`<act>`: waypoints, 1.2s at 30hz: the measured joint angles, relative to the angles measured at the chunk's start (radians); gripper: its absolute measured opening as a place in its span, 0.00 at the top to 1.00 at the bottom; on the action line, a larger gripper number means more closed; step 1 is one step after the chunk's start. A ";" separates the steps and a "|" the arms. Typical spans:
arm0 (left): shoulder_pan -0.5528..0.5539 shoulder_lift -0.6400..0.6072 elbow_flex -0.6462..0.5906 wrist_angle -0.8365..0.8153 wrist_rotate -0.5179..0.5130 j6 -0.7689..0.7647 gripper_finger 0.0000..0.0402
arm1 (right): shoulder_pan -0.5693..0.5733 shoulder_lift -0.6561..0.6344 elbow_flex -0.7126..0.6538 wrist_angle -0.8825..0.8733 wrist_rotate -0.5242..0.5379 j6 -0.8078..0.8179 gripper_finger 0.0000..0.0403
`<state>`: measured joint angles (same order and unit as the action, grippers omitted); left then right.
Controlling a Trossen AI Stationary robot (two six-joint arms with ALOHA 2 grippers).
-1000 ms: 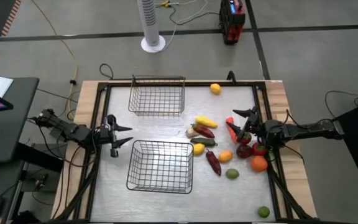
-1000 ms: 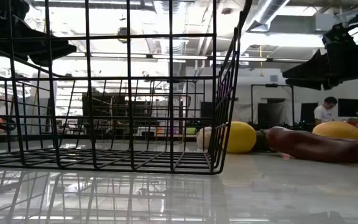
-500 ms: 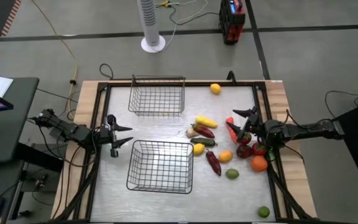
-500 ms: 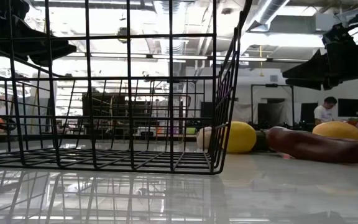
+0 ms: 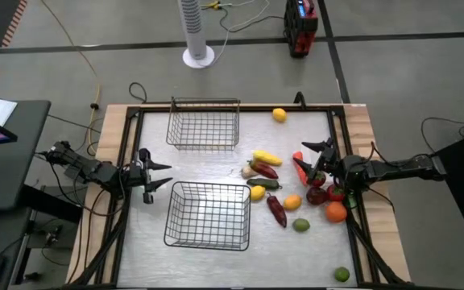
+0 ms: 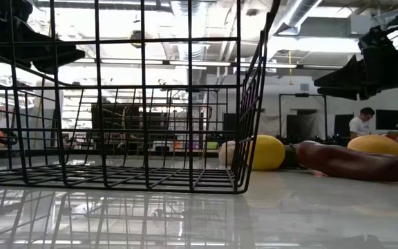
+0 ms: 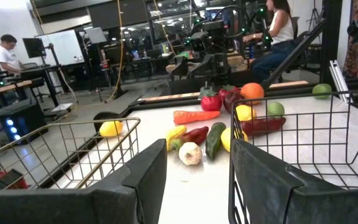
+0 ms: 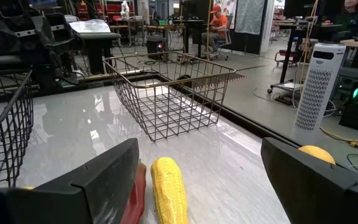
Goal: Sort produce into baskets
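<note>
A metal table (image 5: 216,262) is seen from above, with 2 dark wire baskets and a scatter of produce. The smaller basket (image 5: 204,123) sits at the far side of the table, left of centre. The larger basket (image 5: 208,214) sits nearer the front, also left of centre. Both baskets hold nothing.

Most of the produce lies in a loose cluster right of the baskets. A yellow corn cob (image 5: 267,157) lies beside a dark red pepper (image 5: 265,170), with a pale garlic bulb (image 5: 249,171) touching them on the left. Just below these are a small yellow round fruit (image 5: 257,192) and a dark green cucumber (image 5: 264,184). A long dark red chili (image 5: 276,209) lies near an orange-yellow round fruit (image 5: 293,202) and a green lime (image 5: 300,225). A lemon (image 5: 279,114) sits alone near the far edge. Another green lime (image 5: 341,274) sits alone at the front right corner.

The left gripper (image 5: 161,176) hovers at the table's left edge, level with the gap between the 2 baskets. Its fingers are partly apart and hold nothing.

The right gripper (image 5: 316,159) hovers at the right side of the table, above a long red-orange carrot (image 5: 300,168). Its fingers are spread wide and hold nothing. Beside and under this arm lie 2 red tomatoes (image 5: 316,194) and an orange (image 5: 336,212).

In the left wrist view, a person (image 7: 277,28) sits at a desk in the room beyond the table.
</note>
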<state>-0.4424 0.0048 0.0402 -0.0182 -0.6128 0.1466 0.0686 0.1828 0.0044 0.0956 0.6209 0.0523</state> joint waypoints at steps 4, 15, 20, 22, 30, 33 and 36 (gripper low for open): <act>0.000 0.000 0.000 0.000 0.000 0.000 0.57 | 0.000 0.000 0.000 0.000 0.000 0.000 0.09; 0.000 0.000 -0.003 0.052 0.003 0.089 0.57 | 0.000 0.000 0.000 0.000 0.000 0.000 0.09; 0.000 -0.001 -0.002 0.156 0.004 0.182 0.57 | 0.000 0.000 0.000 0.000 0.000 0.000 0.09; 0.000 0.000 -0.002 0.149 0.002 0.178 0.57 | 0.000 0.000 0.000 0.000 0.000 0.000 0.09; 0.000 0.000 -0.002 0.068 0.021 0.141 0.57 | 0.000 0.000 0.000 0.000 0.000 0.000 0.09; 0.000 -0.001 -0.001 0.159 0.086 0.058 0.57 | 0.000 0.000 0.000 0.000 0.000 0.000 0.09; 0.000 0.000 0.000 0.211 0.146 -0.087 0.57 | 0.000 0.000 0.000 0.003 0.000 0.000 0.09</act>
<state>-0.4427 0.0048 0.0402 0.1927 -0.4664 0.0600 0.0688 0.1829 0.0044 0.0986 0.6209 0.0524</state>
